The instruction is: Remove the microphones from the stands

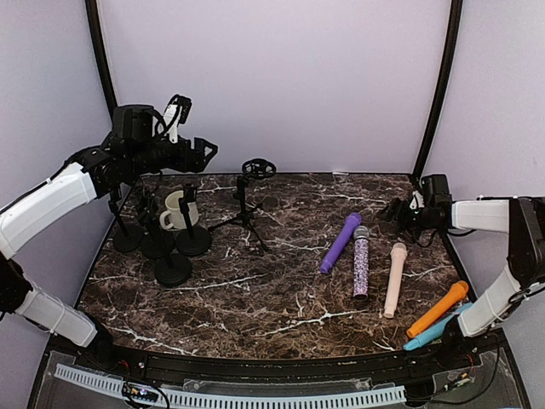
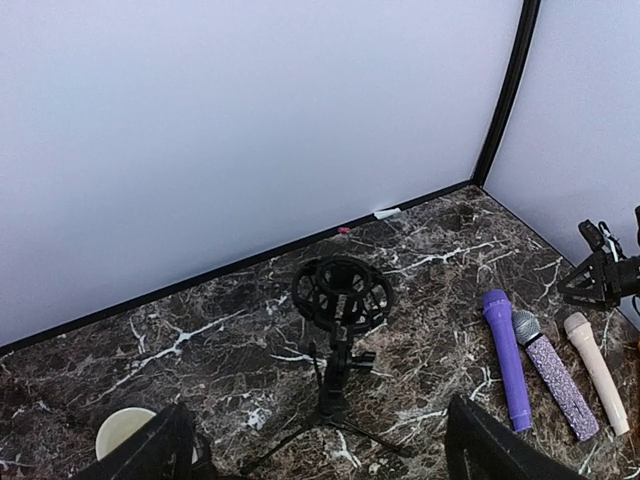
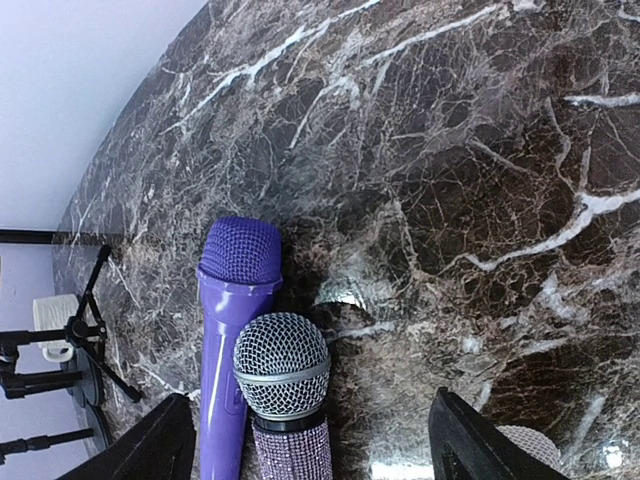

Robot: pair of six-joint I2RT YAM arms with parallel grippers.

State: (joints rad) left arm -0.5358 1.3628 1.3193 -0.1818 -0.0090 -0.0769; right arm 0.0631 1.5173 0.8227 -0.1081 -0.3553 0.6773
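My left pincer [image 1: 207,153] hangs released in the upper left of the overhead view. Its fingers [image 2: 150,452] are spread to the bottom corners of its own camera, with nothing gripped between them. Ahead of it, at the centre of that frame, stands the black tripod stand [image 2: 335,385], its ring mount [image 2: 342,290] upright near the back wall. Left of the tripod in the overhead view I see a cluster of round-base stands [image 1: 173,256] with a cream cup-shaped thing [image 1: 177,210] among them; I cannot tell what it is. My right pincer [image 1: 396,210] is released too, at the right edge of the overhead view over the marble table [image 1: 281,298], holding nothing. Lower left in its camera, the purple microphone [image 3: 235,320] and the glitter microphone [image 3: 285,390] lie just beside each other. To their right in the overhead view lies the cream microphone [image 1: 395,279], then the orange microphone [image 1: 438,309] and the blue microphone [image 1: 434,333] at lower right. All five lie flat on the table, well apart from the tripod.
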